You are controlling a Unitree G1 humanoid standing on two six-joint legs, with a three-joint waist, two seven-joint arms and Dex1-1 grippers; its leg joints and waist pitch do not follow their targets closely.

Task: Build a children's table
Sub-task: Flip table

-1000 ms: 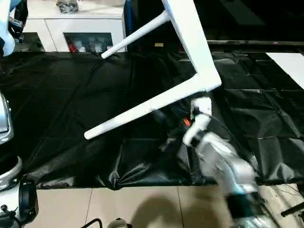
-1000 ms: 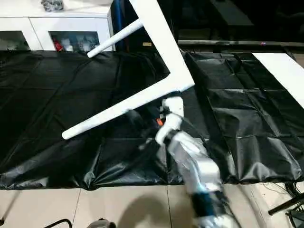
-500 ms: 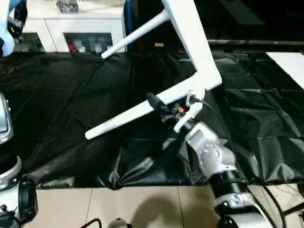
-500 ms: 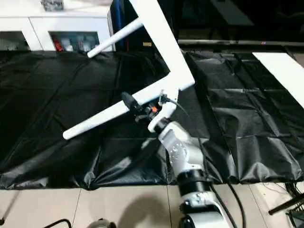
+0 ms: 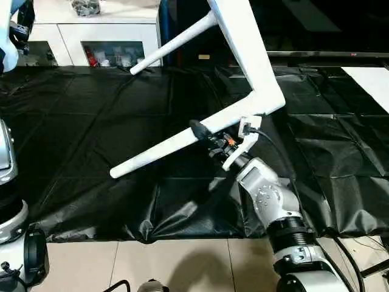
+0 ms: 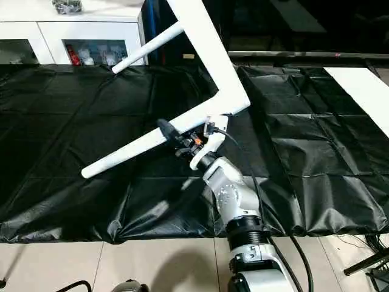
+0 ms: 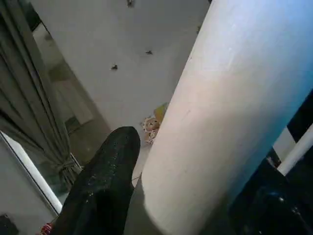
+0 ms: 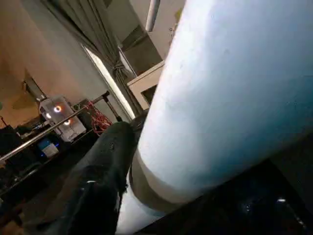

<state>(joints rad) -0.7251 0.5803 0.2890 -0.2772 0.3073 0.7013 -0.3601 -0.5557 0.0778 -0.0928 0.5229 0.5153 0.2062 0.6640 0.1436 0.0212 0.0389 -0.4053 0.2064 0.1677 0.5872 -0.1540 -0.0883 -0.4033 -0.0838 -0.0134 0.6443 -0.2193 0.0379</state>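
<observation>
Two long white tapered tube legs [image 5: 176, 143] already stand out from the white plastic tabletop [image 5: 246, 55], tipped on edge over the black sheet [image 5: 85, 121]. Right gripper [image 5: 209, 139] is clenched around the near leg by its corner socket; left gripper [image 7: 146, 196] clasps another white tube. Remaining legs appear fitted.

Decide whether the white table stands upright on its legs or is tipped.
Tipped: the table top rises edge-on, and its legs jut sideways above the black sheet.

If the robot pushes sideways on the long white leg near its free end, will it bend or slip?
The leg looks like a stiff tapered tube, so it probably levers the table top rather than bending. Its smooth round plastic may let the right gripper slide or rotate.
</observation>
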